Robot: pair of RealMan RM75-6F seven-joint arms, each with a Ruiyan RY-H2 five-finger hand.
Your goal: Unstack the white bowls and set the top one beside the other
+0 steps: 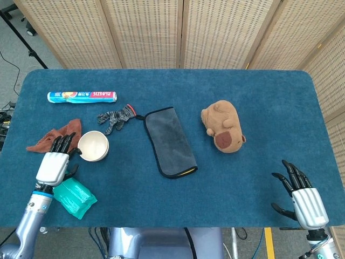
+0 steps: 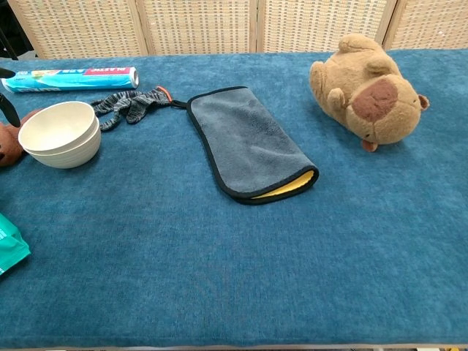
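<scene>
Two white bowls (image 1: 93,145) (image 2: 60,134) sit stacked, one inside the other, on the left of the blue table. My left hand (image 1: 55,161) hovers just left of the stack with its fingers spread, holding nothing; its fingertips (image 1: 63,141) reach level with the bowl's rim. In the chest view only a dark fingertip (image 2: 7,102) shows at the left edge. My right hand (image 1: 303,197) hovers open near the table's front right corner, far from the bowls.
A rust-brown cloth (image 1: 55,136) lies left of the bowls, a teal packet (image 1: 75,197) in front of them. Behind are a grey glove (image 1: 116,118) and a plastic-wrap roll (image 1: 81,96). A folded grey cloth (image 1: 168,140) lies mid-table, a plush toy (image 1: 223,127) to its right.
</scene>
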